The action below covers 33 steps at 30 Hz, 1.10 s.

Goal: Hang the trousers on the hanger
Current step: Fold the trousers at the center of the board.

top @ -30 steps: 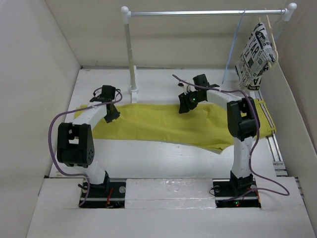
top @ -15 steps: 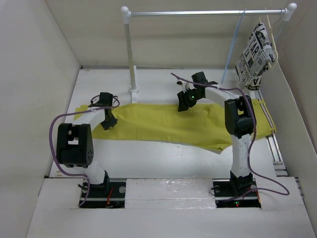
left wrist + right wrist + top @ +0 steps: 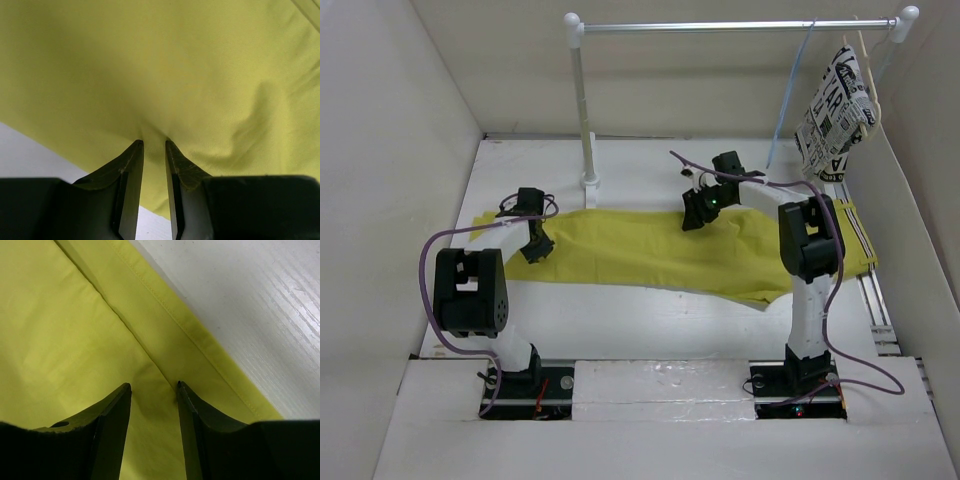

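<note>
Pale cream walls close in on three sides: a left panel point(image 3: 380, 150), a back wall point(image 3: 700, 80) and a right panel point(image 3: 932, 200). Below lies a white table point(image 3: 650, 330) with a raised ledge point(image 3: 660, 385) at its near edge and a metal track point(image 3: 876, 305) along its right side. A white post point(image 3: 582, 110) stands upright on the table and carries a metal rail point(image 3: 730, 26) across the back. At the rail's right end a newspaper-print cloth point(image 3: 835, 110) hangs from a wooden hanger point(image 3: 868, 60). The light is even and the shadows are soft.
</note>
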Available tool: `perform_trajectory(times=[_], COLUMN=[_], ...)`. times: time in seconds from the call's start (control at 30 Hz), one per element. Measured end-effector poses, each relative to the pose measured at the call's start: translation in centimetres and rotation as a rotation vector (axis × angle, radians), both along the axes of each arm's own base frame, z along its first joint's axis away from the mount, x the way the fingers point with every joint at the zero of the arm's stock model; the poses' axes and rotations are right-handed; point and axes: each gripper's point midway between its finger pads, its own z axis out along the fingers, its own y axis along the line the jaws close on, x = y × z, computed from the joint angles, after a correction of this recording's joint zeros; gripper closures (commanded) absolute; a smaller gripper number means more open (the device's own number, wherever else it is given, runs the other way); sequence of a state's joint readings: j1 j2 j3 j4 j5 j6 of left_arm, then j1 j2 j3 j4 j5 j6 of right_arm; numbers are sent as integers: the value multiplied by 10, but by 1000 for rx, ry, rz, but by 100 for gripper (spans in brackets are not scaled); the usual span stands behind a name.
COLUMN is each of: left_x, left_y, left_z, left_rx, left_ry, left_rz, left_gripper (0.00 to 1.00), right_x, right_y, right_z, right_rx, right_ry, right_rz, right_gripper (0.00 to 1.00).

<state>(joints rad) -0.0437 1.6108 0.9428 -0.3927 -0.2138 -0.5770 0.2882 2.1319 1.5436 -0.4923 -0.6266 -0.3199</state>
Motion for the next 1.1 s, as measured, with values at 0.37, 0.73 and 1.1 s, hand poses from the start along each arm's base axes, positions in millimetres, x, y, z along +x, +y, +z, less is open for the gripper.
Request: perform_trajectory(times=[0.37,0.73,1.1], left_x=[-1,-7,-12], left_y=[1,10,20], left_z=[-3,-5,-6], left_rx=[5,55,112], left_ry=[10,38,59], left_rz=[1,19,37], left_gripper=[80,81,82], right_x=[-3,-4,17], right_y=[-5,-9,-15], right_z=[0,1,17], right_rx=[13,22,62], right_ry=[20,45,18], right_rz=[-3,-25,-128], right_gripper=[79,100,100])
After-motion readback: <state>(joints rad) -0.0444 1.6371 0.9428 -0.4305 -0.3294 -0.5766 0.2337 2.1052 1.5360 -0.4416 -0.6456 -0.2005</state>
